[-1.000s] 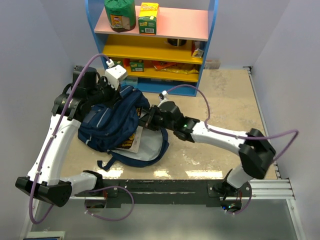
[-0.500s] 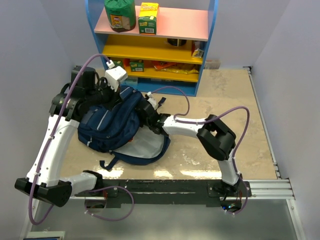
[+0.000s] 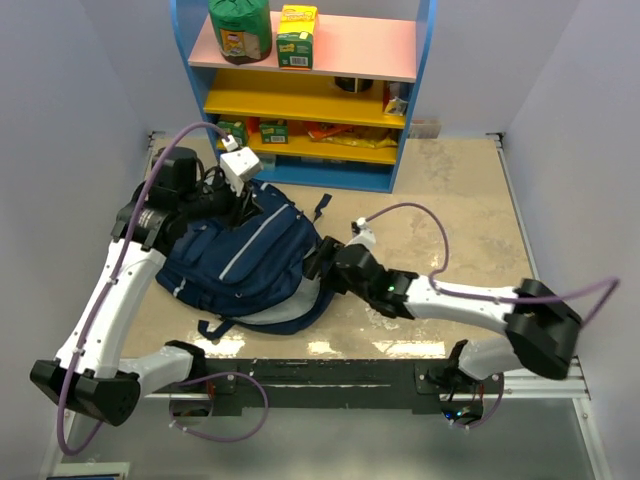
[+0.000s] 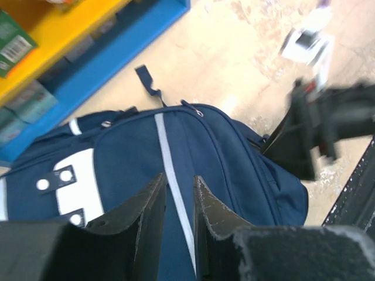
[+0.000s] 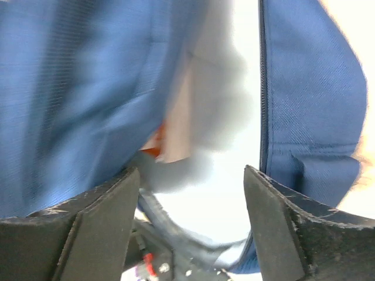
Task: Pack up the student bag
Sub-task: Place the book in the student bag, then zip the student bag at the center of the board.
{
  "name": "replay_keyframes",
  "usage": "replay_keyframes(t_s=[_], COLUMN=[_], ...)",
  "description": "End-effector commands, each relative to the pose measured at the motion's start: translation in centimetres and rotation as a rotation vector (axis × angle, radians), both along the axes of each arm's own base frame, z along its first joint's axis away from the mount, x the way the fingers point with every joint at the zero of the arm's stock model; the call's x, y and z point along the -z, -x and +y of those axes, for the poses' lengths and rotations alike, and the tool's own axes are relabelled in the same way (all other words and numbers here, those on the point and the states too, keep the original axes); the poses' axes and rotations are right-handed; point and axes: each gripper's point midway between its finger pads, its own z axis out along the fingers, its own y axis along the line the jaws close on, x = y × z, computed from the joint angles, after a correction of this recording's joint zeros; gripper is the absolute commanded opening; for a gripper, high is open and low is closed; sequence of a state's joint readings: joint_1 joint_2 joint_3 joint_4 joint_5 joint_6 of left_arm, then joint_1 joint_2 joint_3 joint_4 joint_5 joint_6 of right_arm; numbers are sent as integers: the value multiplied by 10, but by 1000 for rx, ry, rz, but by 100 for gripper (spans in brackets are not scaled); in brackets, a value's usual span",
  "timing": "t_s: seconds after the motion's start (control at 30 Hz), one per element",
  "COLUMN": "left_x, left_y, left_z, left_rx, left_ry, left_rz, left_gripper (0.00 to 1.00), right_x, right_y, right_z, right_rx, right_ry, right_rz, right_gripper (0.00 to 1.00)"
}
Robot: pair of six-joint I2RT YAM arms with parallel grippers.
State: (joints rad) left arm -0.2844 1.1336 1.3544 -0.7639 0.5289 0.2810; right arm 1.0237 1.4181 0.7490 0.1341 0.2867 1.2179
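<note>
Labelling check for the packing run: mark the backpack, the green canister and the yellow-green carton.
navy backpack (image 3: 272, 262), top view, front panel right of the stripe
green canister (image 3: 240, 30), top view, side wall
yellow-green carton (image 3: 297, 38), top view, front face

The bag (image 3: 245, 270) fills the left half of the table (image 3: 470, 200). The far right part of the table is bare and gives wide passage. The right arm (image 3: 460, 295) lies low across the near right part.

At the far side the shelf (image 3: 300, 165) stands close behind the bag, so only a narrow strip is free between them. The left gripper (image 3: 243, 205) hangs just over the bag there.

The right gripper (image 3: 318, 262), its jaws wide apart, sits at the bag's right edge. On the left, the left arm (image 3: 110, 290) takes the room between the bag and the wall (image 3: 60, 150).
</note>
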Motion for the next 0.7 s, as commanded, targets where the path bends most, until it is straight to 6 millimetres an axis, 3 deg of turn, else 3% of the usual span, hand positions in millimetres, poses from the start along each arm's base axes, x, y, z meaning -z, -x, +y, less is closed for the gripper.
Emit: replay_keyframes(t_s=[0.0,0.13,0.2,0.3,0.37,0.43,0.53,0.6,0.67], left_x=[13,47,77,119,143,167,185,195,195], left_y=[-7,-4,-1,8,22,35,33,29,21], left_z=[-12,-8,-5,-10,-26,-41,-52,-56,-60], left_rx=[63,66,59,73,120,159,178,185,190], left_ry=[20,-37,-84,-141,-166,-197,-202,-219,-222], left_rz=[-3,44,83,118,135,170,206,231,225], left_gripper=[29,29,29,28,27,27,26,25,25], right_x=[-46,-36,-30,-22,-12,-6,-13,-8,-12], right_y=[10,32,38,45,50,60,77,86,98], right_z=[-19,-49,-56,-63,-66,-63,-45,-33,-16], right_rx=[16,25,27,28,31,10,-49,-84,-126], right_ry=[-95,-63,-44,-26,-3,1,-5,40,74], right_rz=[-103,-48,-42,-20,10,27,2,-15,-23], right_gripper=[78,76,73,68,63,58,54,54,61])
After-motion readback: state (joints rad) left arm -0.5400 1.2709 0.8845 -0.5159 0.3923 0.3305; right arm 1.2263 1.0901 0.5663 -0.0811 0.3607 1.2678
